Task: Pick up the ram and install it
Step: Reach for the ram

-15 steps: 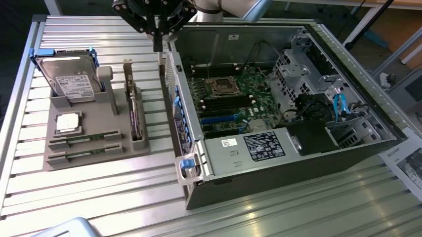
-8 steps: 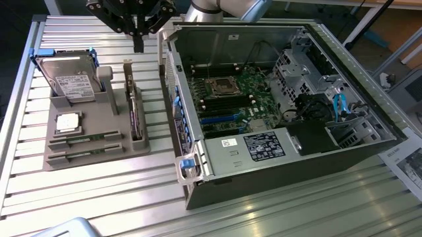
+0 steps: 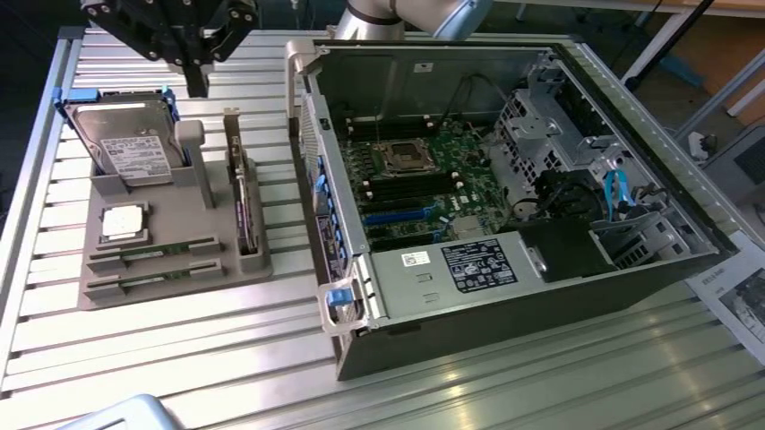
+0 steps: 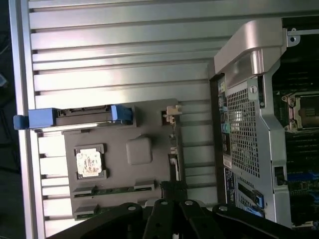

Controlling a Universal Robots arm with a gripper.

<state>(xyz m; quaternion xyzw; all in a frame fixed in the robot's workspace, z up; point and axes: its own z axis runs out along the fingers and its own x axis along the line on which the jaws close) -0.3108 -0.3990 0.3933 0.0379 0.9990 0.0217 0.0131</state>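
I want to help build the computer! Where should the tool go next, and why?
Probably travel toward the ram lying in the grey tray, because the tool hangs shut and empty up by the hard drive, apart from it.

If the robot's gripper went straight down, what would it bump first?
Probably the grey tray, near the ram sticks or the upright card; the gripper hangs high, so the exact spot is unclear.

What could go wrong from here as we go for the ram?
1. The gripper hangs above the tray, jaws shut; lowered like that it might press on the ram rather than grip it.
2. A second ram stick lies close beside it, with the upright expansion card next to both; a grasp could clip a neighbour.
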